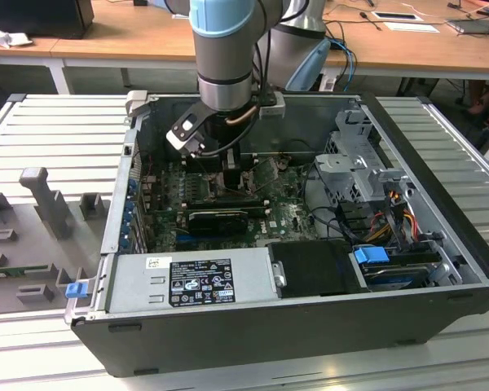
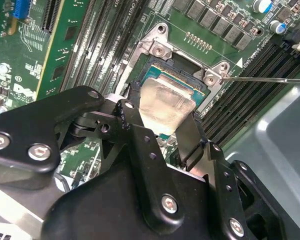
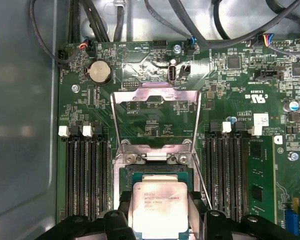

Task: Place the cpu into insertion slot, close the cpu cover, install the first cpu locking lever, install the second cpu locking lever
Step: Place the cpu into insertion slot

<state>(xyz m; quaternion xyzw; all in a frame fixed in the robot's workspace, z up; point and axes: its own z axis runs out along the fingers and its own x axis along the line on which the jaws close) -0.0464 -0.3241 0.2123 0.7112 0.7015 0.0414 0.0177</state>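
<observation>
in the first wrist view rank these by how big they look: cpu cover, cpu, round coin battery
1. cpu cover
2. cpu, nearer the camera and partly cut off, yet smaller
3. coin battery

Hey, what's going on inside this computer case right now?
A robot arm reaches down into the open computer case. Its gripper is closed on the cpu, fingers on two opposite edges, right at the insertion slot. I cannot tell whether the chip is fully seated. The cpu cover stands swung open at one edge of the slot, so nothing is closed over the chip yet.
</observation>
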